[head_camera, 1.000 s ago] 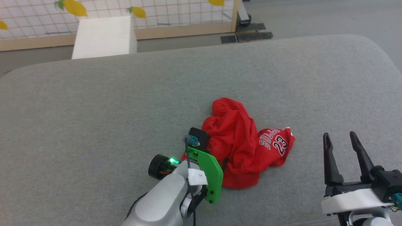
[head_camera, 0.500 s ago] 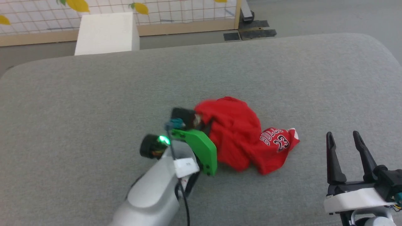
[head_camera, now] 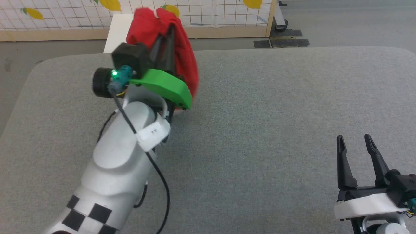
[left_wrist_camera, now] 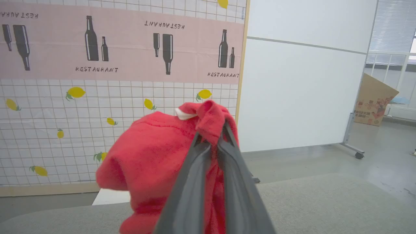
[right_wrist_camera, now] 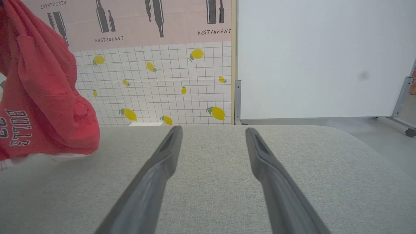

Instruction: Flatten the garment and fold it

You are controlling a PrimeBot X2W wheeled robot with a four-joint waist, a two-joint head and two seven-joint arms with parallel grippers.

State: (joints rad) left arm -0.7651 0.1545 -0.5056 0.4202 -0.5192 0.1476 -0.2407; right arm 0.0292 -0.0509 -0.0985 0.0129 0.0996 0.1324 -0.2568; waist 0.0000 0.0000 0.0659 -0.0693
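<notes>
Now, lift step: my left gripper [head_camera: 165, 35] clamped on the garment [head_camera: 187, 61], bunched and hanging. Right gripper [head_camera: 353, 139] spread, idle; next, it should catch a free edge.

The garment [head_camera: 187, 58] hangs over the table's [head_camera: 260, 113] far left, in the left gripper's [head_camera: 165, 32] jaws; the right gripper [head_camera: 353, 138] sits at the near right, well apart; a screen [head_camera: 211, 13] stands behind the table.

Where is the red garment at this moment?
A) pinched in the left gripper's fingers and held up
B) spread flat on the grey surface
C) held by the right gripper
A: the left gripper has its fingers shut on a bunch of the garment, which hangs from them.
</notes>
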